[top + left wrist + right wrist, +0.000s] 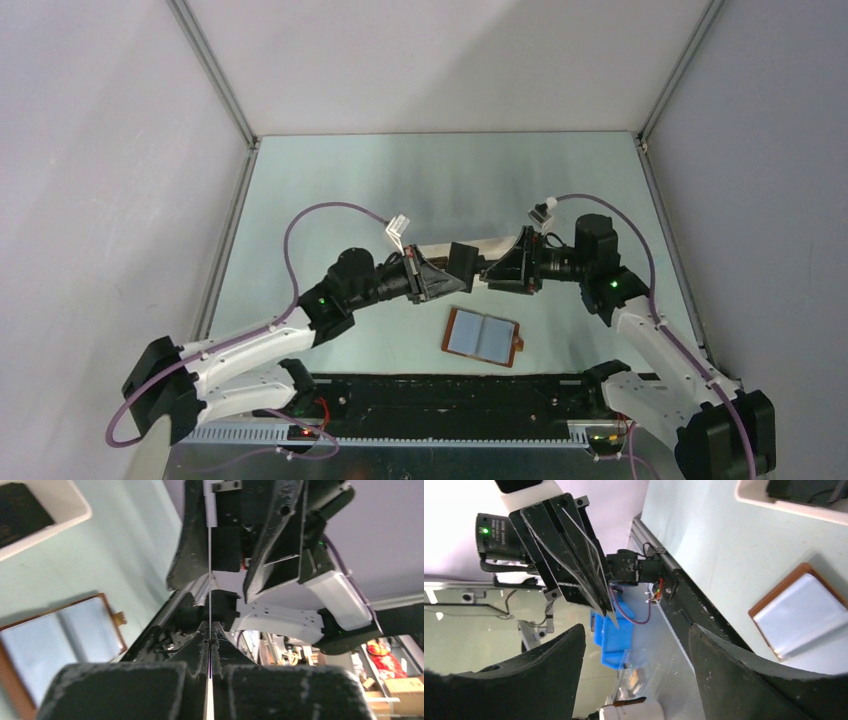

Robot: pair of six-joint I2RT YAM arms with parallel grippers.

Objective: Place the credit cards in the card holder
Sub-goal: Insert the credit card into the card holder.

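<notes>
Pinching one credit card (462, 265) edge-on in the left end effector (209, 635), opposite the spread, empty right end effector (636, 637). Below both, toward the bases, open flat on the table (330, 200): card holder (482, 337), long axis crosswise, about midway between arms.

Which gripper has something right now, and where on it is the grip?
The left gripper pinches a credit card by one end, edge-on between its fingers; the right gripper is open, holding nothing.

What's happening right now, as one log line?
left gripper: shut on card, off the table | right gripper: open, facing it | wallet: lying open on table
</notes>
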